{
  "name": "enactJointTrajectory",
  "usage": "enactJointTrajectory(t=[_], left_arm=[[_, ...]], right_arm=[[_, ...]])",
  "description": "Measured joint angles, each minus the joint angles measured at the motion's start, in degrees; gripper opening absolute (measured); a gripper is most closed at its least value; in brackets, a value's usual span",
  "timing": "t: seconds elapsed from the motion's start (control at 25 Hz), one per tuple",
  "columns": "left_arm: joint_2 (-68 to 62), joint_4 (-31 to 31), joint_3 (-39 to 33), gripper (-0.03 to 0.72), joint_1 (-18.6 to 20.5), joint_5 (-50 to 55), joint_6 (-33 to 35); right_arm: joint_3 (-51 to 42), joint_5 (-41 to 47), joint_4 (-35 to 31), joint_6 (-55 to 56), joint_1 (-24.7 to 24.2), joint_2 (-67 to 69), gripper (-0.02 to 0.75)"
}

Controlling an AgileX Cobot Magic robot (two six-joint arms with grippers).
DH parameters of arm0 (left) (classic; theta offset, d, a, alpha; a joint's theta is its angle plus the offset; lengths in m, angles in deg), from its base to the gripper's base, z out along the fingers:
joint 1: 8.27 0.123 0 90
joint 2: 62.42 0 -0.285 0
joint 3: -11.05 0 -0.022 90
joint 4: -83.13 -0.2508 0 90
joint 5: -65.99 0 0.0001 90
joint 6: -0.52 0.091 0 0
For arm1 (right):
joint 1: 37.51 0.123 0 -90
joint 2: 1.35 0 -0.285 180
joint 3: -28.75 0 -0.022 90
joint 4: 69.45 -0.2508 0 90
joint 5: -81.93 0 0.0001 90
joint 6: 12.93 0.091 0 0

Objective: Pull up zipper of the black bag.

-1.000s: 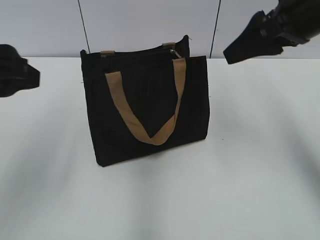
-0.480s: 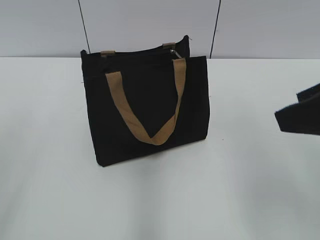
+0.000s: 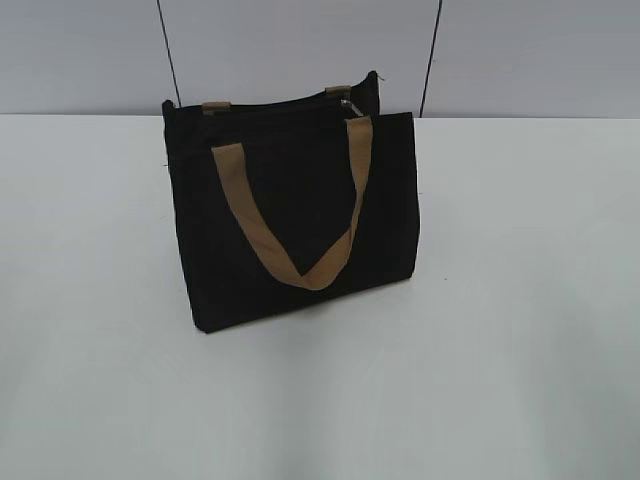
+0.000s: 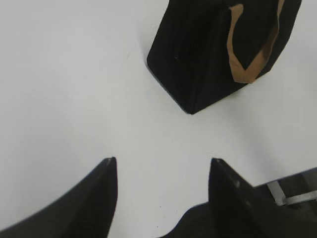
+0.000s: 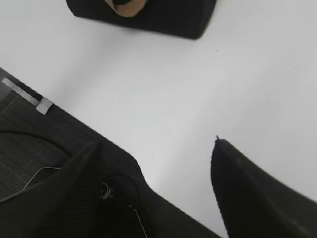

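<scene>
The black bag (image 3: 290, 190) stands upright on the white table with a tan strap handle (image 3: 255, 230) hanging down its front. The zipper runs along its top edge, with the small silvery pull (image 3: 348, 105) near the right end. Neither gripper shows in the exterior view. In the left wrist view, my left gripper (image 4: 162, 161) is open and empty over bare table, well short of the bag (image 4: 198, 49). In the right wrist view, my right gripper (image 5: 157, 143) is open and empty near the table edge, with the bag's base (image 5: 163, 15) at the top of the frame.
The white table (image 3: 520, 330) carries only the bag. A grey panelled wall (image 3: 300, 50) stands behind it. The table's edge and a metal bracket (image 4: 282, 193) show at the left wrist view's lower right. The right wrist view shows the edge and dark floor (image 5: 20, 139).
My right gripper dropped from the upper right to the right edge, then out of the exterior view. My left gripper left the view at the left. The bag has not moved.
</scene>
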Motion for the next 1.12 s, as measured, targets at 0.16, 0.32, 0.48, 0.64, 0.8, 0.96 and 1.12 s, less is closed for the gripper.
enactJointTrajectory(t=[0.16,0.32,0.48,0.64,0.8,0.96,1.12], left_arm=[[4.4,2.2,-1.4,0.439,0.1,1.1,4.8],[7.6,3.4,-4.0,0.439,0.2,1.5,7.1],[8.6,4.7,-5.9,0.439,0.2,-0.3,7.5],[8.6,4.8,-6.3,0.439,0.6,-1.1,7.7],[8.6,4.9,-6.3,0.439,0.6,-1.2,7.7],[8.6,4.9,-6.3,0.431,0.6,-1.2,7.7],[8.6,4.9,-6.3,0.417,0.7,-1.2,7.7]], right_arm=[[-4.5,1.4,4.0,5.3,0.0,-8.8,0.516],[-8.2,1.9,9.8,10.2,0.0,-16.1,0.516],[-8.7,2.3,15.1,15.2,0.0,-20.0,0.516],[-8.7,2.3,16.1,16.5,0.0,-20.4,0.516],[-8.8,2.3,16.1,16.6,0.0,-20.4,0.516],[-8.8,2.3,16.1,16.7,0.0,-20.4,0.516],[-8.8,2.3,16.1,16.7,0.0,-20.4,0.516]])
